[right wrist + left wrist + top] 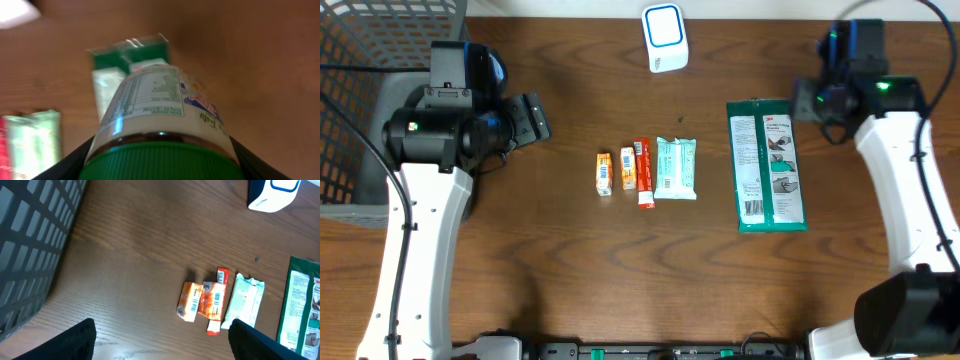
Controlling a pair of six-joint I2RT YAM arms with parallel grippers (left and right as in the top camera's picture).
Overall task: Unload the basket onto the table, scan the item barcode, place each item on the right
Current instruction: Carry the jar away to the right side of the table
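Bottle (pixel 155 100), green-capped with a printed white label, is held off to the right of the white scanner (pixel 665 38), which stands at the far edge of the counter (pixel 570 260).

Far to the left of the scanner is a grey wire basket (pixel 360 60). The left gripper (pixel 535 118) is left of the scanner and a little nearer the robot. Its fingers (pixel 75 342) are spread wide over the wood with nothing between them.

Nearer the robot than the scanner and slightly left of it, a small orange box (pixel 604 172), an orange packet (pixel 628 168) and a red stick (pixel 643 172) lie side by side, close together. The left wrist view shows barcodes on the box and the packet. Straight in front of the scanner a pale teal packet (pixel 676 168) lies just beside the red stick.

Right of the scanner, a long green packet (pixel 768 165) lies flat. Its far end is just beside the right gripper (pixel 817 100). The right fingers (pixel 250 162) are clamped on the bottle from both sides at the level of its cap. From overhead the bottle cannot be made out under the arm.
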